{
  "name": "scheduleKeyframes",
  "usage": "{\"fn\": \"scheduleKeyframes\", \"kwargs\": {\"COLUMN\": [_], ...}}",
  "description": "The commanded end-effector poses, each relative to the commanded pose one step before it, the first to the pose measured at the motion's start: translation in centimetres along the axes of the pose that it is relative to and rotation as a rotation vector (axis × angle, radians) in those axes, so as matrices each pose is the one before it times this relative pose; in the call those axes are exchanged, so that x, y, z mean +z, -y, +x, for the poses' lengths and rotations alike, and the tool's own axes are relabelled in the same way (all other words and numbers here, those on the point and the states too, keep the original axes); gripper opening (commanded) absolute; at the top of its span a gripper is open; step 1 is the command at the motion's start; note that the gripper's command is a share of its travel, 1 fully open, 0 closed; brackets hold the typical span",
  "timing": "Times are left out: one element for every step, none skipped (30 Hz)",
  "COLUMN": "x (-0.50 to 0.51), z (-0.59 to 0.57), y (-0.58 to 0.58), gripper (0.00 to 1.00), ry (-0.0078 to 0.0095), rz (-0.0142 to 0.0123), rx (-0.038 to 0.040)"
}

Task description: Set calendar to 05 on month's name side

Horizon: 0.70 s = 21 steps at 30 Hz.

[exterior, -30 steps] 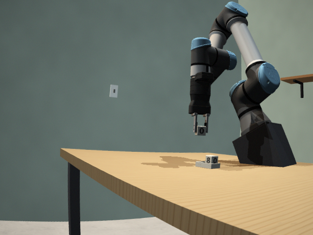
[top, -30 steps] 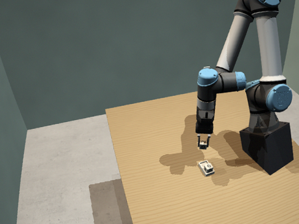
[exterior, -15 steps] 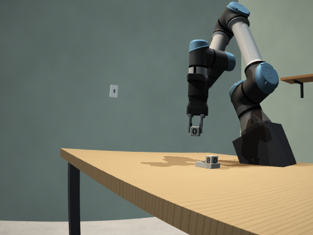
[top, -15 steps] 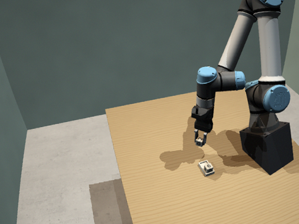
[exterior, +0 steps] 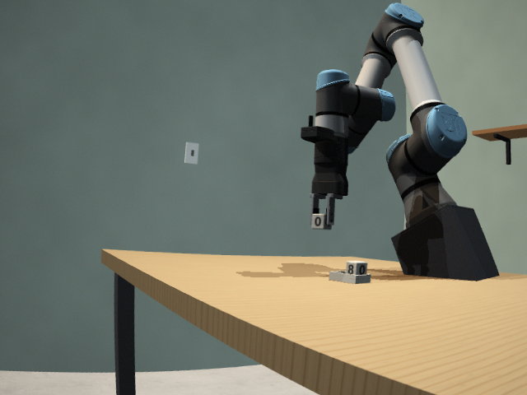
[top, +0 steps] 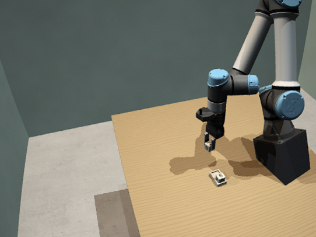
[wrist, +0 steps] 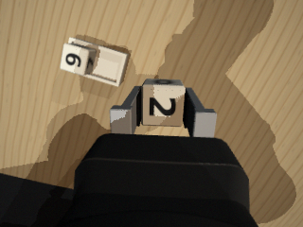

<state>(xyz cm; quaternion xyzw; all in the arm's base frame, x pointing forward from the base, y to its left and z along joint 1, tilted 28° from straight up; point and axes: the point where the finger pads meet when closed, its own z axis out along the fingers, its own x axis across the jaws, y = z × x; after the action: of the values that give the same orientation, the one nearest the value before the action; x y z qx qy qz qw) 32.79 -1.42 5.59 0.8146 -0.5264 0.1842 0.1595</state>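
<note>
My gripper (top: 210, 144) (exterior: 323, 217) (wrist: 162, 99) is shut on a white cube (top: 208, 147) (exterior: 317, 221) (wrist: 163, 106), held in the air above the table. That cube shows a 0 on a side in the exterior view and a sideways 2 facing the wrist camera. The small white tray (top: 221, 184) (exterior: 338, 276) (wrist: 109, 66) is on the table, below and off to one side of the gripper. The other cube (top: 220, 177) (exterior: 356, 268) (wrist: 75, 59) sits in one end of it, with 8 and 0 on its sides and 6 or 9 on top. The tray's other end is empty. No month's name is readable.
The wooden table (top: 178, 217) (exterior: 297, 306) carries the arm's dark base (top: 282, 157) (exterior: 442, 246) to the right of the tray in the top and exterior views. Arm shadows fall across the table around the tray. A wall shelf (exterior: 502, 131) is at the far right in the exterior view.
</note>
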Motion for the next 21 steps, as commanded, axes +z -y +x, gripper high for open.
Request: {"fn": "scheduleKeyframes", "kwargs": {"x": [0.073,0.015,0.0,0.0,0.013,0.011,0.009,0.008,0.006,0.004,0.003,0.002,0.001,0.0,0.0,0.0,0.0,0.0,0.0,0.0,0.0], "z": [0.953,0.154,0.0,0.0,0.135,0.117,0.098,0.08,0.063,0.047,0.033,0.021,0.011,0.004,0.001,0.0,0.0,0.0,0.0,0.0,0.0], "y": [-0.484,-0.061,0.0,0.0,-0.052,-0.043,-0.035,-0.028,-0.021,-0.016,-0.011,-0.007,-0.004,-0.001,0.0,0.0,0.0,0.0,0.0,0.0,0.0], "gripper": [0.6,0.6,0.6,0.6,0.6,0.6,0.6,0.6,0.6,0.6,0.6,0.6,0.6,0.6,0.6,0.6,0.6,0.6,0.6,0.6,0.6], "ry": [-0.00172,-0.00024,0.0,0.0,-0.00022,-0.00019,-0.00016,-0.00014,-0.00011,-0.00008,-0.00006,-0.00004,-0.00002,-0.00001,0.0,0.0,0.0,0.0,0.0,0.0,0.0], "rz": [0.00085,0.00001,0.0,0.0,0.00002,0.00002,0.00002,0.00001,0.00001,0.00001,0.00001,0.0,0.0,0.0,0.0,0.0,0.0,0.0,0.0,0.0,0.0], "rx": [0.15881,0.02447,0.0,0.0,0.02137,0.01831,0.01533,0.01247,0.00977,0.0073,0.0051,0.00322,0.00172,0.00066,0.0001,0.0,0.0,0.0,0.0,0.0,0.0]}}
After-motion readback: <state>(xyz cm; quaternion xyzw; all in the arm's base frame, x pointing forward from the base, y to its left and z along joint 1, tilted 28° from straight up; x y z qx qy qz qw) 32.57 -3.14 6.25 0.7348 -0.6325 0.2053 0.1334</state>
